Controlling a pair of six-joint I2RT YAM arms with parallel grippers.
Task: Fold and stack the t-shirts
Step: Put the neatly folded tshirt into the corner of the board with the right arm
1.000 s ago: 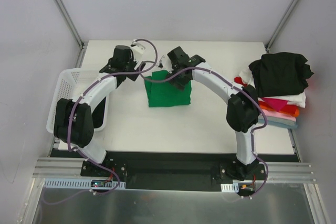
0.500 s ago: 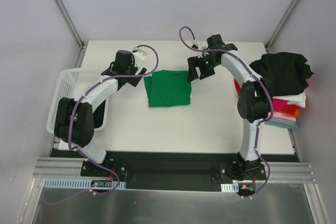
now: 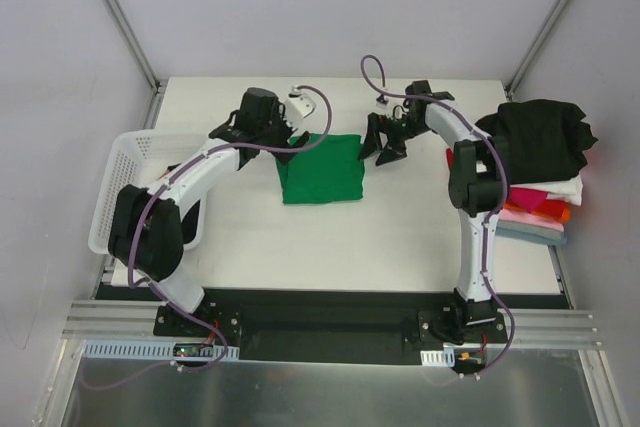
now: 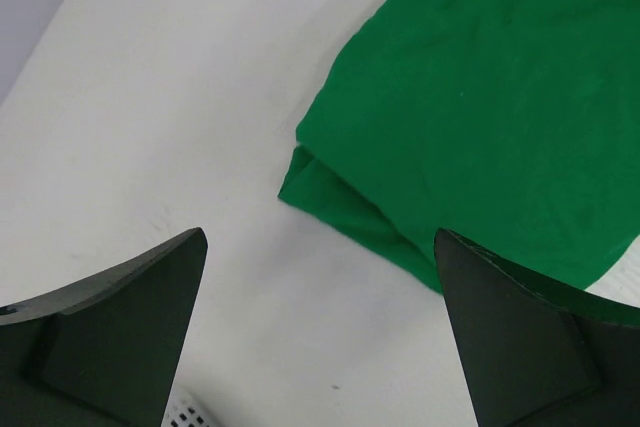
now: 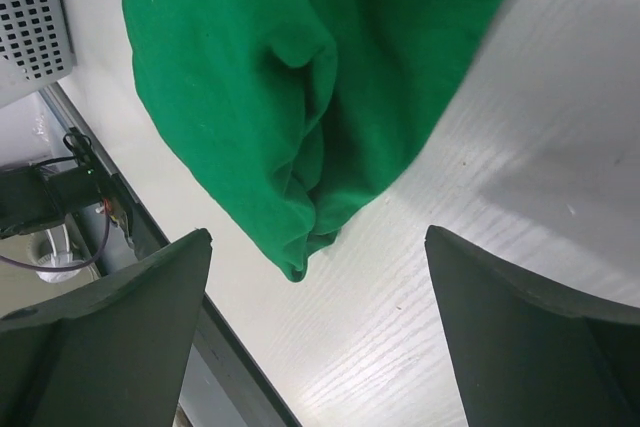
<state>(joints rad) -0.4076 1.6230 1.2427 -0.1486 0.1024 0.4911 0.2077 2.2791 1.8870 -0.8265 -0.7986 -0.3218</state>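
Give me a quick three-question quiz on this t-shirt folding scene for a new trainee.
1. True or false: the left gripper is holding the green t-shirt.
2. Which colour lies on top of the shirt stack at the table's right side? A black, B white, C pink.
3. Fill in: the right gripper is ___ (open or shut).
Key: 1 false; 2 A; 3 open.

From above and behind the arm bases, the fixed overhead camera takes in the whole table [image 3: 300, 237]. Each wrist camera looks down from close range, both catching an edge of the same green t-shirt [image 3: 320, 169].
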